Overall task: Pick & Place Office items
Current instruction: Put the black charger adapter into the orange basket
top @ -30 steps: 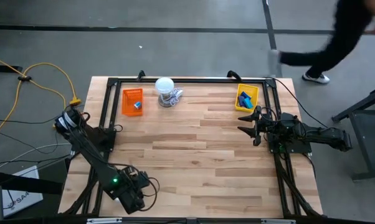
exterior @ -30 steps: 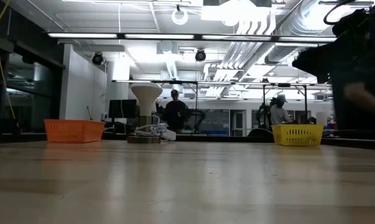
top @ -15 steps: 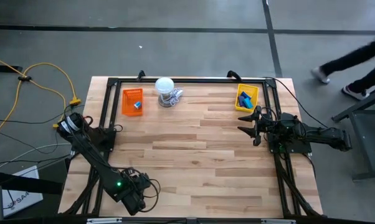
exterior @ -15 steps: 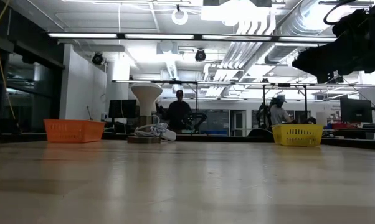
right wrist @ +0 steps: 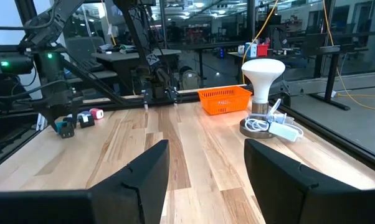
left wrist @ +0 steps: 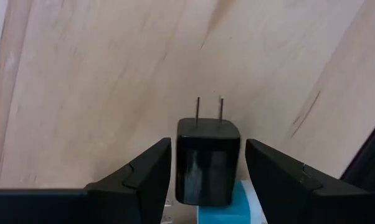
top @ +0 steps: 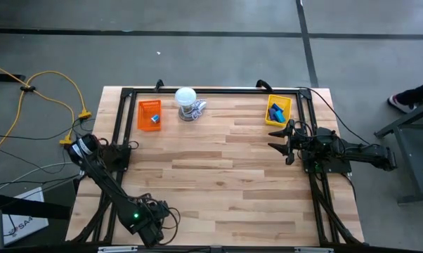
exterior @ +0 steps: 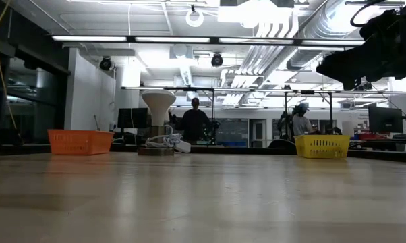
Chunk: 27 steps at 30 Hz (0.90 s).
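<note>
A black plug block (left wrist: 208,169) with two metal prongs lies on the wood near the table's near left corner, and a teal block (left wrist: 234,205) shows right beside it. My left gripper (left wrist: 207,144) points down over the plug block, open, one finger on either side of it with a thin gap each side. In the high view the left gripper (top: 147,228) hides these pieces. The right wrist view shows small teal, black and red-white bits (right wrist: 80,121) on the table beside the left arm. My right gripper (top: 276,138) waits level at the right edge, open with nothing between its fingers.
An orange tray (top: 149,114) holding a small blue piece stands at the far left. A yellow tray (top: 278,111) with blue pieces stands at the far right. A white round-topped object (top: 186,98) with a coiled cable is between them. People show in the room behind.
My left gripper has come down and a little toward the table's near edge, still open. A person beyond the table's far right corner has walked mostly out of the high view.
</note>
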Each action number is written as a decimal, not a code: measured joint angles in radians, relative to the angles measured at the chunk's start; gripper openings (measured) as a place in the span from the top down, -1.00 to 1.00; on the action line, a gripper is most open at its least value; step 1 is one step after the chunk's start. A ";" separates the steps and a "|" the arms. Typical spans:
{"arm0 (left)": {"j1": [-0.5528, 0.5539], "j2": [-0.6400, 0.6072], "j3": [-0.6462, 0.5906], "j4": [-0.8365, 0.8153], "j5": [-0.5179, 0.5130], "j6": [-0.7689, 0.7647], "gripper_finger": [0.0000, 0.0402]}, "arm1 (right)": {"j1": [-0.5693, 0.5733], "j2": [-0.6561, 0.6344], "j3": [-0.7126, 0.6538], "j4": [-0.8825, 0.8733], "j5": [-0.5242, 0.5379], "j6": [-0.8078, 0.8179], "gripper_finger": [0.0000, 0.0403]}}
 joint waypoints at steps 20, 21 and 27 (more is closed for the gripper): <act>-0.001 0.043 0.000 -0.003 -0.001 0.004 0.02 | 0.000 0.000 0.000 0.000 0.000 0.000 0.03; -0.001 0.043 0.000 -0.003 -0.001 0.004 0.02 | 0.000 0.000 0.000 0.000 0.000 0.000 0.03; -0.001 0.043 0.000 -0.003 0.000 0.003 0.15 | 0.000 0.000 0.000 0.000 0.000 0.000 0.03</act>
